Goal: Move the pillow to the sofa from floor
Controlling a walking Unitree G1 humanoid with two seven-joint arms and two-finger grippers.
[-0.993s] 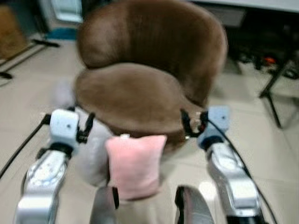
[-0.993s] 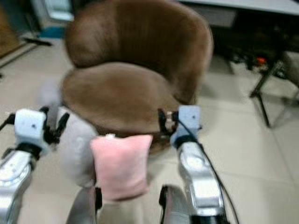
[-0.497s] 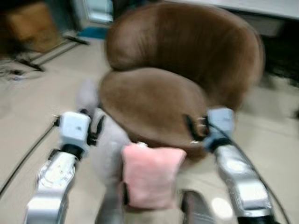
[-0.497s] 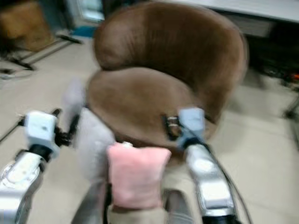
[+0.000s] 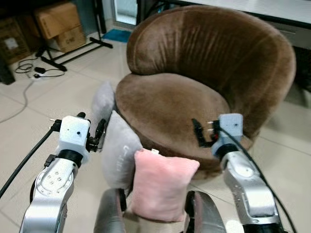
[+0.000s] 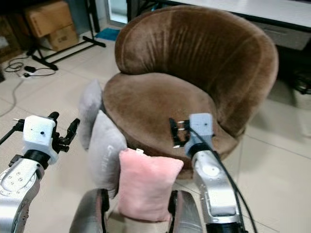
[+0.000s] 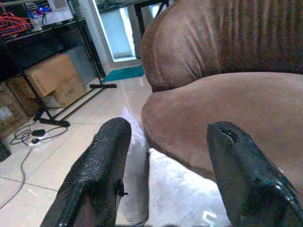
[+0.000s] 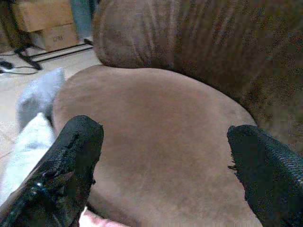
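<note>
A pink pillow stands upright on the floor, leaning on the front of the brown round sofa, just ahead of my knees. Two grey pillows lean against the sofa's left side. My left gripper is open and held to the left of the grey pillows, holding nothing. Over the sofa's front right rim my right gripper is open, above and right of the pink pillow. The left wrist view looks between open fingers at the sofa seat. In the right wrist view the seat lies between its spread fingers.
Cardboard boxes and a black stand's legs are at the far left, with cables on the tiles. A blue mat lies behind the sofa. Bare tiled floor spreads out on my left.
The whole picture has swung and sharpened as my head turned left; the sofa now sits further right in it. The pillows have also shifted right relative to both grippers.
</note>
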